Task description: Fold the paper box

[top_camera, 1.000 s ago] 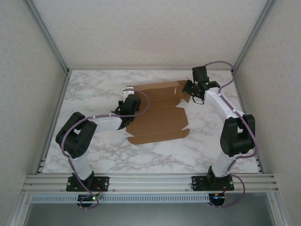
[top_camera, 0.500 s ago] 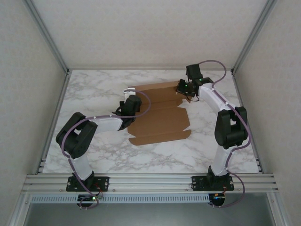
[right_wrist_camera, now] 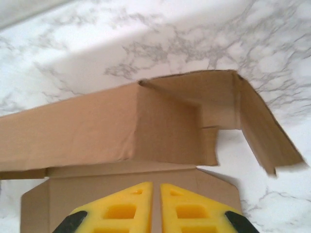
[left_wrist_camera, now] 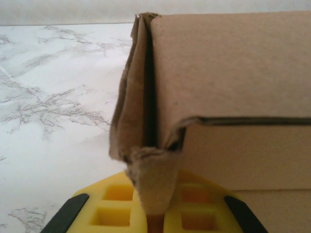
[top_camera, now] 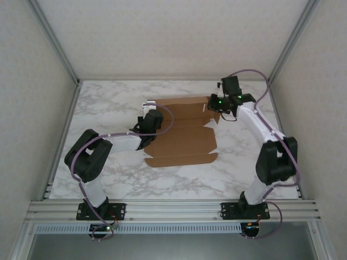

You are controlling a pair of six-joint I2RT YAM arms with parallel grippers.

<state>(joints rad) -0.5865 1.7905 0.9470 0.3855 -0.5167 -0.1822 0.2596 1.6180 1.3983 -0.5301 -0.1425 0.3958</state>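
The box [top_camera: 181, 132] is plain brown cardboard with no print, darker along its creases and in the shadowed folds. The table [top_camera: 108, 108] is white marble with grey veins. The left arm [top_camera: 122, 142] and right arm [top_camera: 255, 120] are white with black joints, and pale purple cables [top_camera: 250, 71] loop along them. The left hand [left_wrist_camera: 154, 213] and right hand [right_wrist_camera: 156, 204] have bright yellow fingers [right_wrist_camera: 121, 211] edged in black. A small green light [top_camera: 219, 101] glows at the right wrist. The walls [top_camera: 173, 38] are off-white with a fine speckle, and the rails [top_camera: 173, 207] are silver-grey.
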